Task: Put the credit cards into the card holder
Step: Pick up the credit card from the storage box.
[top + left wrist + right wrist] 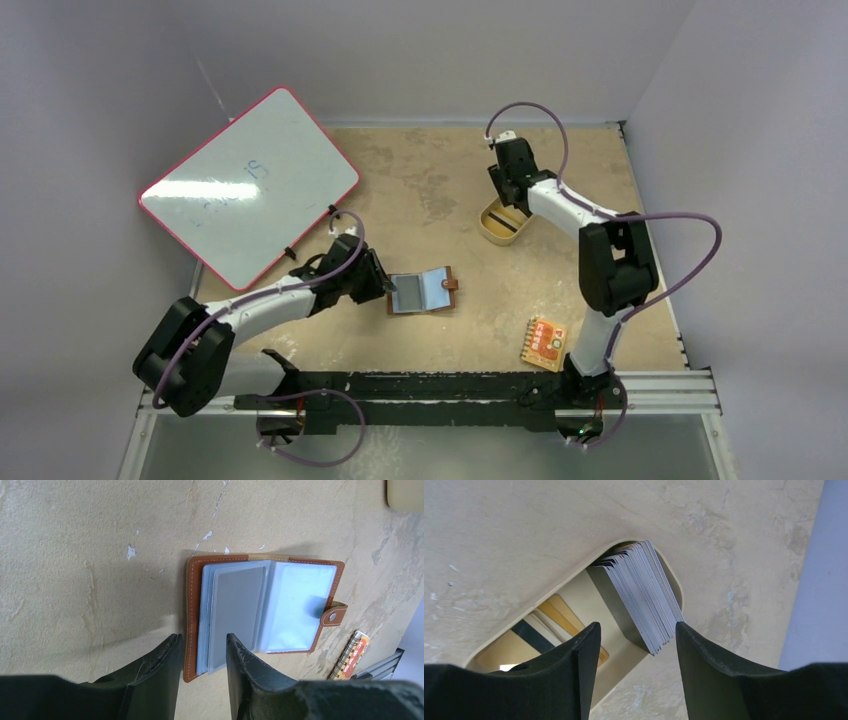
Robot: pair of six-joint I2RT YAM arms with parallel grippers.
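The right gripper [636, 630] hangs jaws wide over the tan dish [544, 602], where the credit cards [639, 590] stand on edge in a leaning stack, near end just inside the jaws, long axis running away from them. The card holder [295, 605] lies open, well apart (the left gripper [200, 642] straddles its near corner, jaws narrowly parted), so the right arm is nearer the cards

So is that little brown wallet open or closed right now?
Open: the card holder lies spread flat, its clear pockets facing up and its snap tab unfastened.
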